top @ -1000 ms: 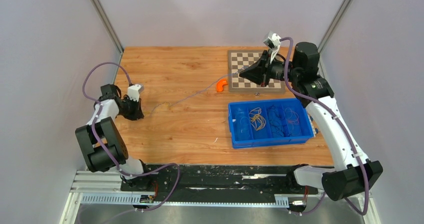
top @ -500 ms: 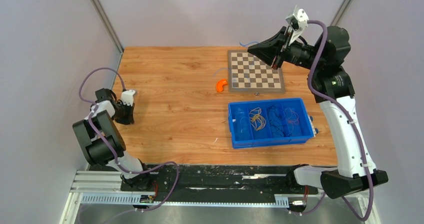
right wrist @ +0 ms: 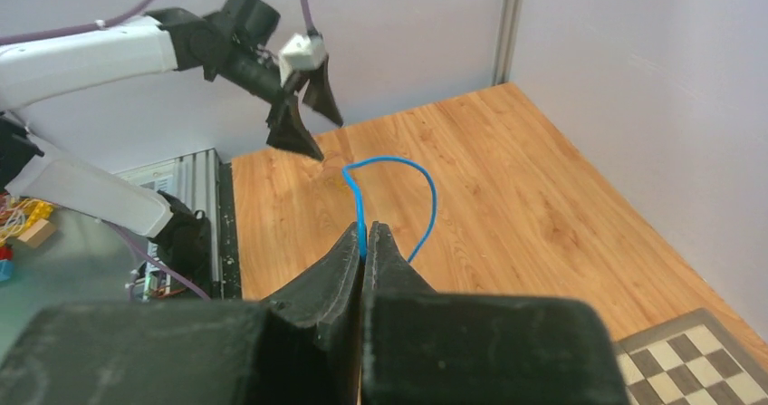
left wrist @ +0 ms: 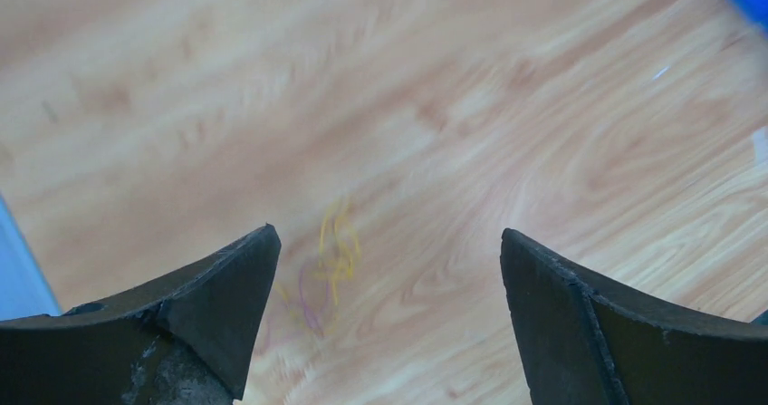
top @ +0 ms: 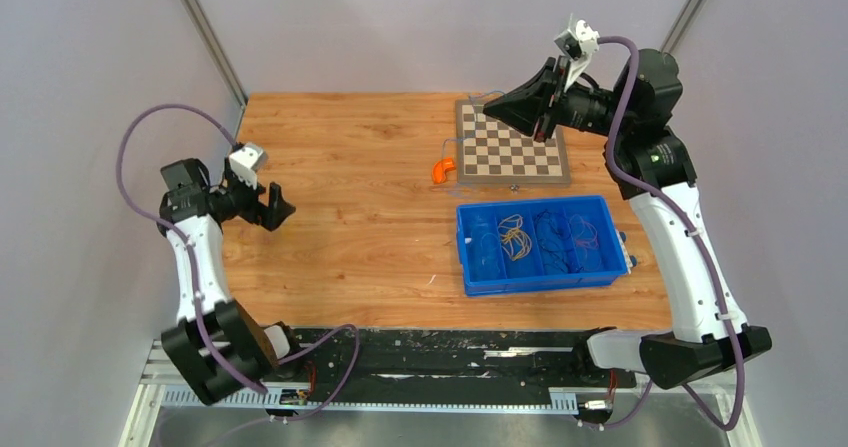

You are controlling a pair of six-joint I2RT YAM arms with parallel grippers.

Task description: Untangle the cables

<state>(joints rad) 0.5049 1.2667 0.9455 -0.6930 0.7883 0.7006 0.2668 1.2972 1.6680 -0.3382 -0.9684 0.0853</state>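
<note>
Jaws of the right gripper [right wrist: 365, 233], high at the far right by the chessboard [top: 512, 153], are pinched on a thin blue cable [right wrist: 427, 190] that loops out ahead. At the left, the left gripper [left wrist: 388, 233] hangs with jaws wide apart; blurred yellow and purple wires [left wrist: 335, 251] lie on the table [top: 350, 157] below it. More cables [top: 545, 235] lie in the tray [top: 540, 282].

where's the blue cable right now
Pinched in the shut right claw, the blue cable loops from its tips in the right wrist view, raised near the chessboard's far-left corner.
</note>
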